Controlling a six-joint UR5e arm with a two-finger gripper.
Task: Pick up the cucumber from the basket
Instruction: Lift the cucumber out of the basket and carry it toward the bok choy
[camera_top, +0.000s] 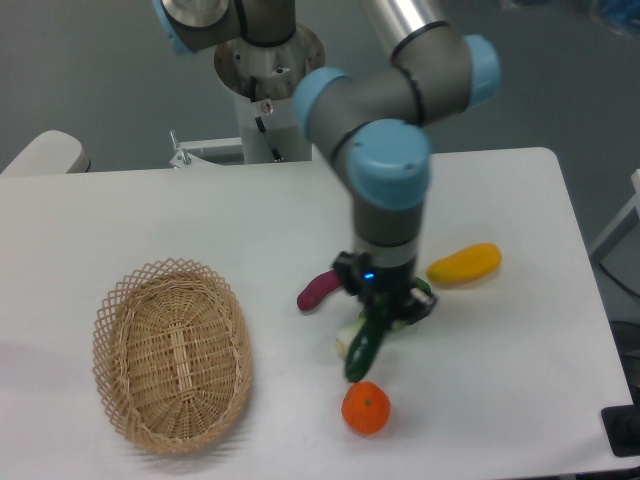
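**A:** Where is the slim, dark green, glossy cucumber (364, 348)?

**B:** It is not in the basket. It is right of centre as you look at the white table (520, 220), tilted, its upper end between the fingers of the robot arm's black two-finger gripper (385, 312). Its lower end points toward the near edge; whether it touches the table, I cannot tell.

**A:** So the jaws are clamped on it?

**B:** Yes, they appear to be grasping the cucumber's upper part, with the arm coming straight down from above.

**A:** And the basket?

**B:** The oval, light tan woven wicker basket (172, 355) with an open lattice rim lies at the near left, well apart from the gripper, with nothing inside.

**A:** What else is around the gripper?

**B:** A pale green and white leafy vegetable (350, 336) is partly hidden behind the cucumber. A short purple sweet potato (319, 290) is just left, a long yellow vegetable (464, 264) to the right, and a round orange fruit (366, 408) lies near the cucumber's lower tip.
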